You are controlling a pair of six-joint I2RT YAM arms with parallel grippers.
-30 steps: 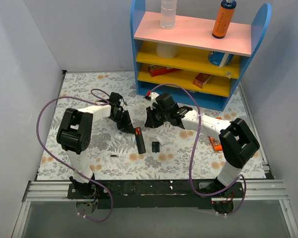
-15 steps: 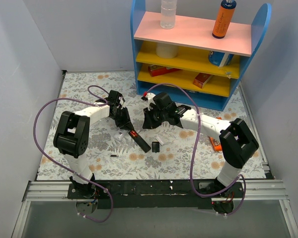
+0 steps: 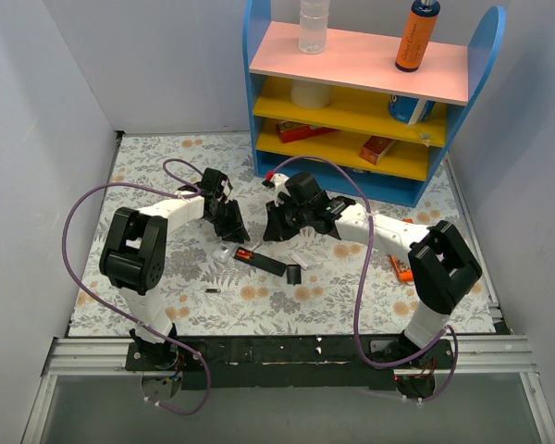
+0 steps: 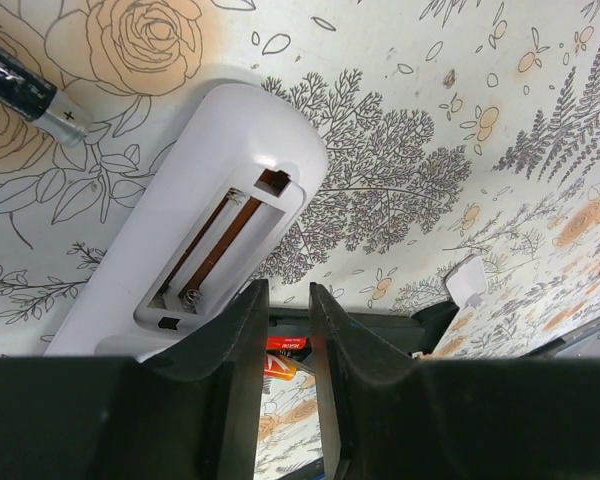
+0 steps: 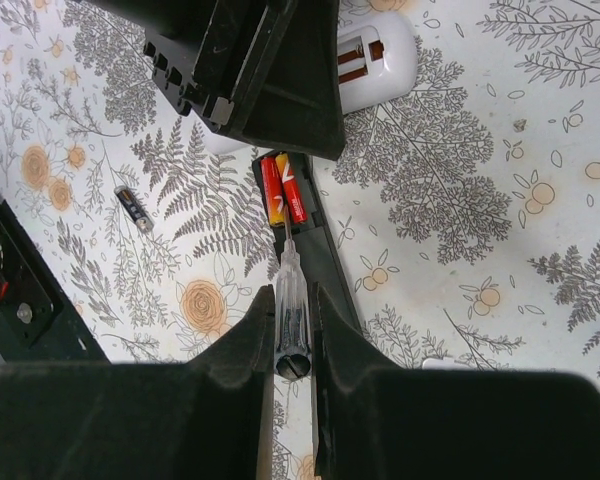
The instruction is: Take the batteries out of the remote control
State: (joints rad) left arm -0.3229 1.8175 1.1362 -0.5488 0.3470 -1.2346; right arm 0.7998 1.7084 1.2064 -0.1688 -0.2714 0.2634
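Note:
The black remote control (image 3: 266,263) lies slanted on the flowered mat, back up, with its compartment open. Two red and orange batteries (image 3: 244,252) sit in it; they also show in the right wrist view (image 5: 282,190). Its small black back cover (image 3: 294,275) lies beside it. My right gripper (image 5: 294,330) is shut on a clear-handled screwdriver (image 5: 290,300), whose tip points at the batteries' end. My left gripper (image 3: 229,222) hovers over the remote's battery end, nearly shut with a narrow empty gap (image 4: 288,310). The batteries show below it in the left wrist view (image 4: 283,346).
A white remote (image 4: 210,230) with an empty battery bay lies under the left gripper. A loose dark battery (image 3: 213,291) lies on the mat. A small white cover (image 4: 467,283) and an orange pack (image 3: 402,268) lie to the right. A blue shelf (image 3: 370,102) stands behind.
The black remote has swung from upright to slanted and nearly crosswise, its battery end moving left under the left gripper. The right gripper shifted slightly left with the screwdriver.

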